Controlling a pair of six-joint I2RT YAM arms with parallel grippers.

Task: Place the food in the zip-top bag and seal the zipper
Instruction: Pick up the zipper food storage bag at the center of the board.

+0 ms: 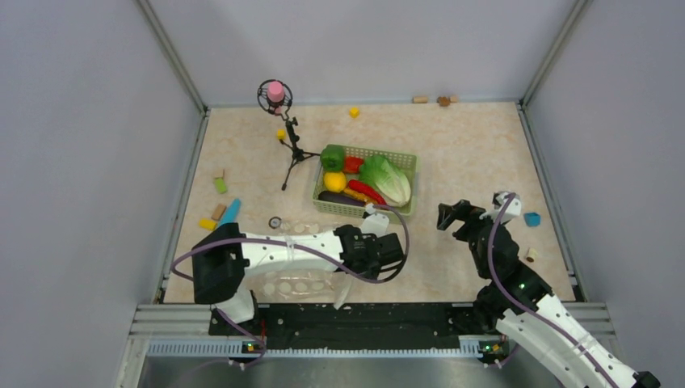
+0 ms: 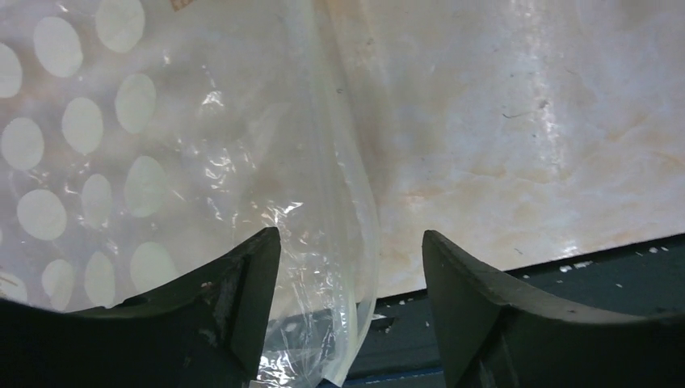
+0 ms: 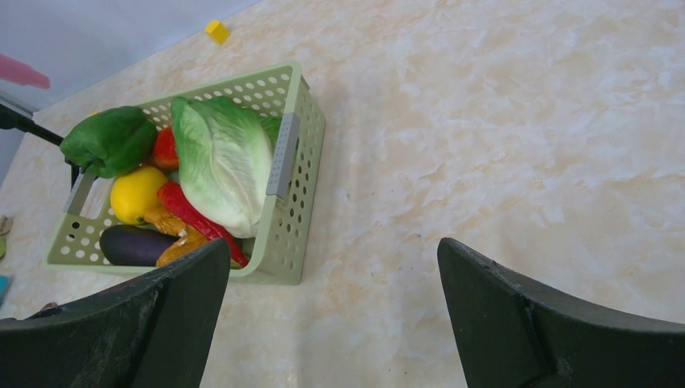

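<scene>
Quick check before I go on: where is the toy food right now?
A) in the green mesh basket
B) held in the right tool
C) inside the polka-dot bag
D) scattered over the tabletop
A: the cabbage, pepper, lemon, chili and eggplant all lie in the green mesh basket; the polka-dot bag shows no food in it.

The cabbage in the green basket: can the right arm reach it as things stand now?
Probably yes. The cabbage lies on top in the open basket, uncovered, and only bare table lies between it and the right arm's open fingers.
</scene>
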